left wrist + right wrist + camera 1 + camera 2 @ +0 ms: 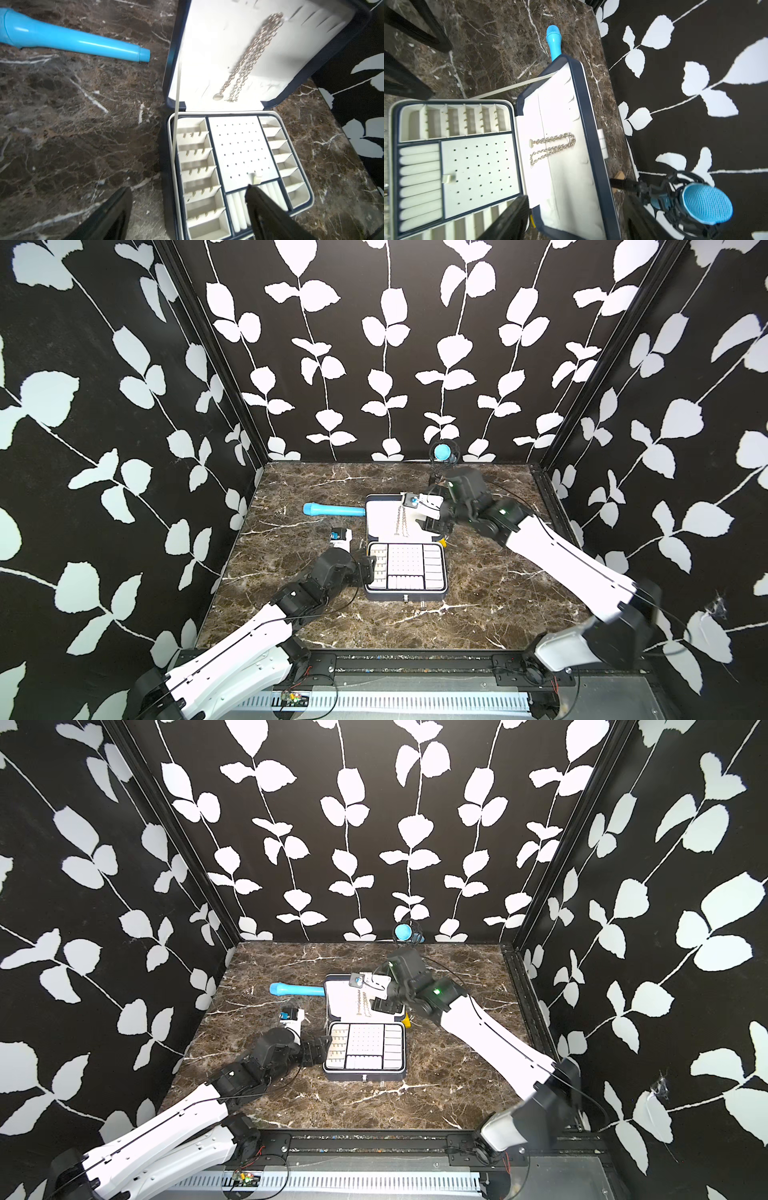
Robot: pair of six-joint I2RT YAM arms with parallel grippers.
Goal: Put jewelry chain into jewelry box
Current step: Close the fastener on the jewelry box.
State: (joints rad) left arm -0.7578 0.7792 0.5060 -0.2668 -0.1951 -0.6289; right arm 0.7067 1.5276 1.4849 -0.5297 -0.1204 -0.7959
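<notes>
1. In a top view, the jewelry box (405,596) stood open on the worktop (478,593), lid tilted back. The jewelry chain (400,520) lay doubled on the white lid lining. The right end effector (417,512) sat just beside the chain's upper end. The left end effector (369,565) sat at the tray's left edge, well apart from the chain.
2. Left wrist view: the left fingers (261,207) stood wide apart and held nothing. The chain (250,55) lay beyond the tray, on the lid.
3. Right wrist view: the right fingers (508,218) stood apart, gripping nothing, with the lid rim between them. The chain (552,137) lay beyond the fingertips, untouched.
</notes>
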